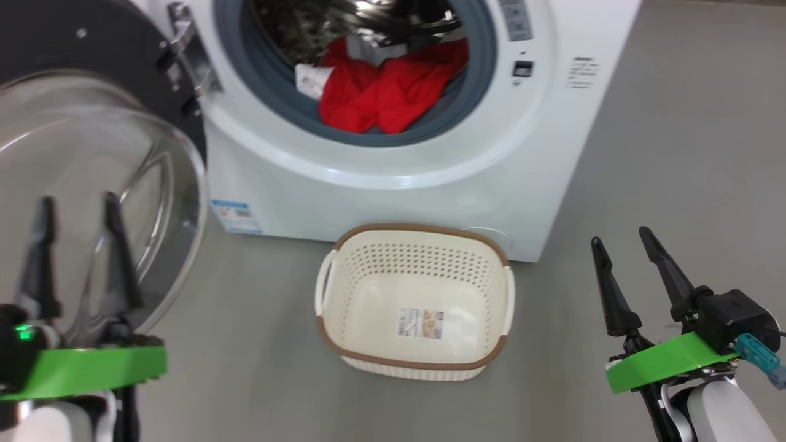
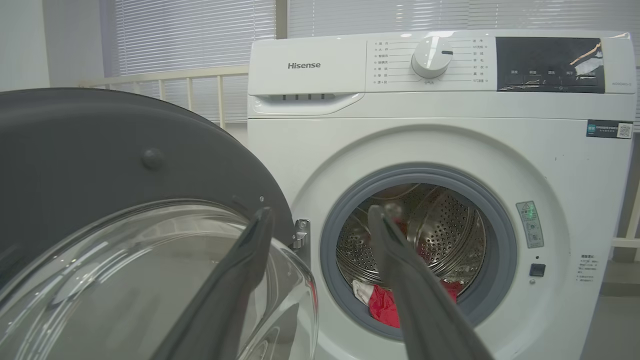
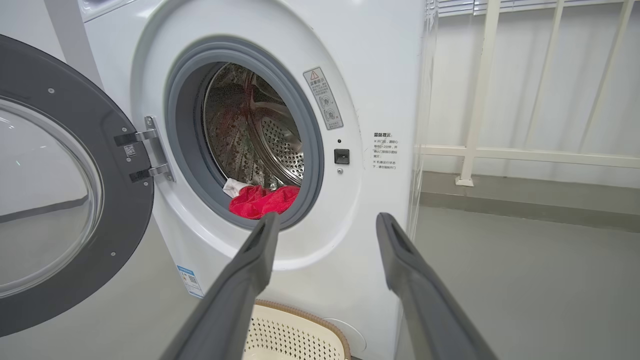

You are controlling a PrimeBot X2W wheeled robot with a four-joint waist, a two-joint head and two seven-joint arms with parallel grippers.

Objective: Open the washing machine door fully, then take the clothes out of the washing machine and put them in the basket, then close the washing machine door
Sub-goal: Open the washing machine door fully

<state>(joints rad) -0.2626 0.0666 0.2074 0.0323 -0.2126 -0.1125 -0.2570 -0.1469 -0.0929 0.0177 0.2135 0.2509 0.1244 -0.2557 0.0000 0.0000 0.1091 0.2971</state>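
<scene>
The white washing machine (image 1: 393,166) (image 2: 550,165) (image 3: 380,75) stands ahead, its round black-framed door (image 1: 92,55) (image 2: 100,150) (image 3: 100,210) swung wide open to the left. Red clothes (image 1: 381,92) (image 2: 382,307) (image 3: 262,200) with a bit of white cloth lie at the front of the drum. The cream basket (image 1: 424,344) (image 3: 300,335) sits on the floor below the opening, with a paper label on its bottom. My left gripper (image 1: 77,202) (image 2: 320,212) is open in front of the door's glass bowl, holding nothing. My right gripper (image 1: 620,236) (image 3: 325,220) is open at the lower right, apart from everything.
Grey floor (image 1: 675,153) spreads to the right of the machine. A white railing (image 3: 500,150) and window blinds (image 2: 190,35) stand behind and beside it. A small blue label (image 1: 236,216) is stuck at the machine's base.
</scene>
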